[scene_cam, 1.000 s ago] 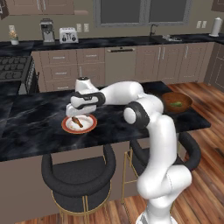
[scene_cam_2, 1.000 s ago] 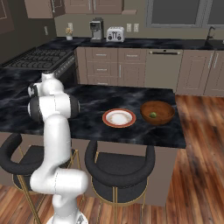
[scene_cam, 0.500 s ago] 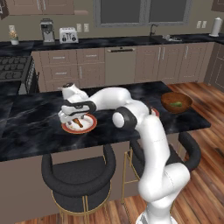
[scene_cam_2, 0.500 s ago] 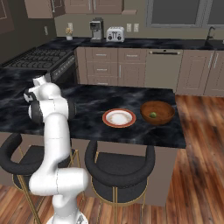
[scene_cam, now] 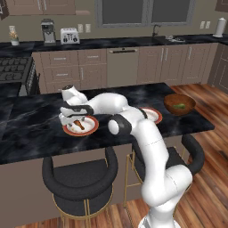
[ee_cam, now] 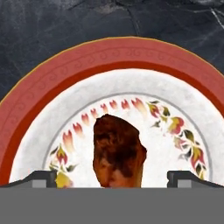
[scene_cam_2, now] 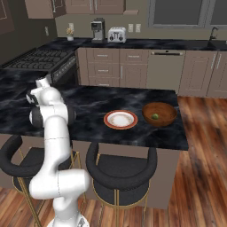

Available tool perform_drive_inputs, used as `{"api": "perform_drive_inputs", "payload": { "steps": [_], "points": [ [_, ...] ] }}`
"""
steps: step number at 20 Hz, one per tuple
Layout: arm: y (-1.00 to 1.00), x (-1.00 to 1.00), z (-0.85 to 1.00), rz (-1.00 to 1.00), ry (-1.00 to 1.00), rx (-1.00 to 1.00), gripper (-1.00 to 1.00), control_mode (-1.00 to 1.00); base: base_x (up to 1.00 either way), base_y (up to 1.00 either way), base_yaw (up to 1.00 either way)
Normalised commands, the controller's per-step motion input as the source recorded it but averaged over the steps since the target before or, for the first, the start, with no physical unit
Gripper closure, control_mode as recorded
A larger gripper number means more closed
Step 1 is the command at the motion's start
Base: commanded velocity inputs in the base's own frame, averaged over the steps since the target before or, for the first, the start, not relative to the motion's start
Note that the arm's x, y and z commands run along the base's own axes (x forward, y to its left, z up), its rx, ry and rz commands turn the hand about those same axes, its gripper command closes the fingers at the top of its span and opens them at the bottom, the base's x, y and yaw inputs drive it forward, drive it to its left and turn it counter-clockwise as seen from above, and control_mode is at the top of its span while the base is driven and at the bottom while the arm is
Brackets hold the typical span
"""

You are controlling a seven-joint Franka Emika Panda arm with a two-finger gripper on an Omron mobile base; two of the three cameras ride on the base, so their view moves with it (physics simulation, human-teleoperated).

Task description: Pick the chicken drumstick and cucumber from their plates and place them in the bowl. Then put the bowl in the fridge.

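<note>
Since a second ago I have dropped low; I now sit right over the left plate (scene_cam: 80,125). Base hasn't moved, scene framing same.

My fingers (ee_cam: 112,178) stand wide apart, holding nothing. Hand view: the chicken drumstick (ee_cam: 118,151) lies between the two tips, not touching either; one finger (ee_cam: 41,178) at its 9 o'clock, the other at its 3 o'clock. Drumstick sits on the plate's white centre, red rim arcing from 9 through 12 to 3 o'clock.

Left base view: drumstick (scene_cam: 79,124) is on the left plate, under my hand (scene_cam: 73,111). The plate is well in from the bench (scene_cam: 31,129) edges, with bare black marble all round. The second plate (scene_cam_2: 120,119) sits at 3 o'clock of the first, partly behind my forearm in the left base view; right base view shows nothing lying on it.

Bowl (scene_cam: 179,103) is at 3 o'clock of the second plate, near the bench's right end, apart from the plate. The cucumber (scene_cam: 180,106) is already in it, seen as a small green lump in the dark inside (scene_cam_2: 155,117).

Two black stools (scene_cam: 80,176) stand at the bench's near edge, below me.
</note>
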Motion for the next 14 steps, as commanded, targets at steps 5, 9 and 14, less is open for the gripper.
{"api": "perform_drive_inputs", "payload": {
  "steps": [5,9,14],
  "points": [
    [-0.02,0.02,-0.22,0.0,0.03,0.05,1.0,-1.0,0.0,0.0,0.0],
    [-0.04,0.08,-0.31,0.0,0.02,0.09,1.0,-1.0,0.0,0.0,0.0],
    [-0.09,0.05,-0.23,0.0,0.0,0.09,1.0,-1.0,0.0,0.0,0.0]
  ]
}}
